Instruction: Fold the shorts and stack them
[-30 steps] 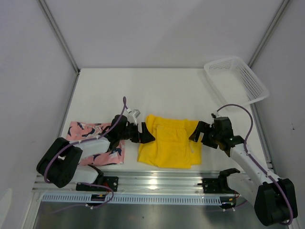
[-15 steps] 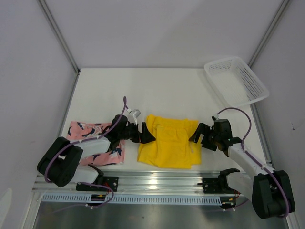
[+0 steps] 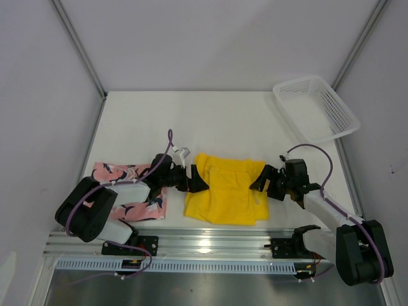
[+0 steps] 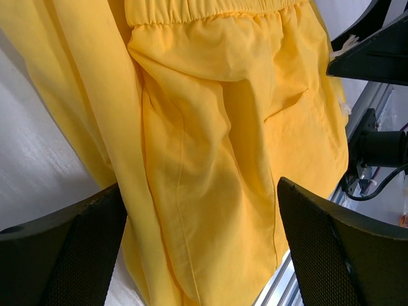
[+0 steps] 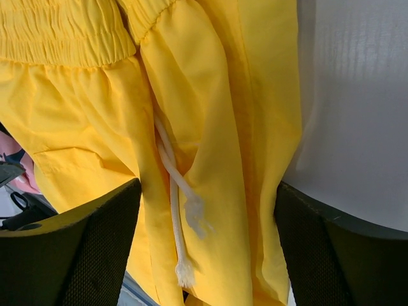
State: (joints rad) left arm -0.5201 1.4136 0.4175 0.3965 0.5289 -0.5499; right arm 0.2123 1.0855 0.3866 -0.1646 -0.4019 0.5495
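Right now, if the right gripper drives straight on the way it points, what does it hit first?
The right gripper would meet the yellow shorts first: their edge with the white drawstring lies between its open jaws. The remaining gap is hard to judge.

Left arm (image 3: pixel 127 187) is lying across the pink shorts (image 3: pixel 108 171), hiding their middle. Yellow shorts (image 4: pixel 217 166) are running off the edges of both wrist views. The drawcord (image 5: pixel 172 180) is hiding its top end under a fold.
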